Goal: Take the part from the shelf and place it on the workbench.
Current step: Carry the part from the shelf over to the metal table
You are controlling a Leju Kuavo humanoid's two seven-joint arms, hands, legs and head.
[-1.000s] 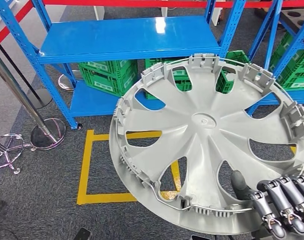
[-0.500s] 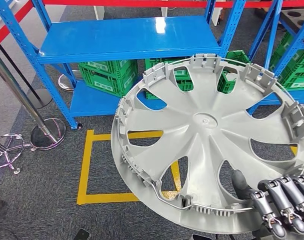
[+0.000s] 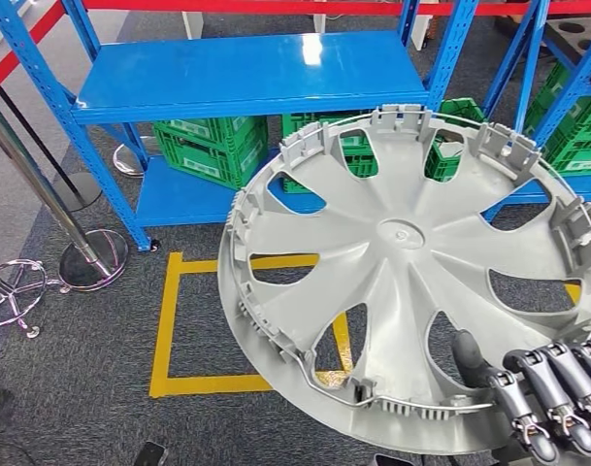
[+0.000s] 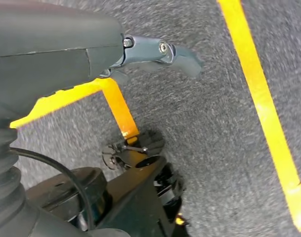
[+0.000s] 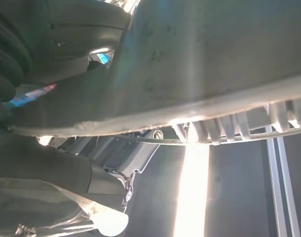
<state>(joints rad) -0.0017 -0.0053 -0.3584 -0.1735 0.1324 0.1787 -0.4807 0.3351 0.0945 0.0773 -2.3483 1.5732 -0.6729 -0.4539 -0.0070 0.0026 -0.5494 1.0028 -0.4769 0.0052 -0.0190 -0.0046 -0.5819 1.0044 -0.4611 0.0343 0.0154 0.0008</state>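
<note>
While my right hand (image 3: 548, 403) grasps the large grey plastic wheel cover (image 3: 410, 282) at its near rim, thumb on the inner face and dark fingers (image 3: 541, 388) curled over the edge, the cover is tilted in the air above the grey carpet floor (image 3: 80, 379). My left hand (image 4: 156, 52) hangs over the carpet with fingers released. Further lies a yellow tape square (image 3: 168, 320), then the blue metal shelf (image 3: 241, 73) with green plastic crates (image 3: 204, 146).

Wheel cover (image 3: 406, 282): uniform light grey, matt, with spoke-shaped cut-outs. Right hand (image 3: 541, 393): dark grey fingers with silver metal links. Left hand (image 4: 156, 52): blue-grey fingers. Shelf (image 3: 241, 73): glossy bright blue. Crates (image 3: 208, 146): green, ribbed. Floor (image 3: 80, 369): speckled dark grey carpet. Floor tape (image 3: 164, 325): yellow. Barrier rail (image 3: 278, 6): red.
</note>
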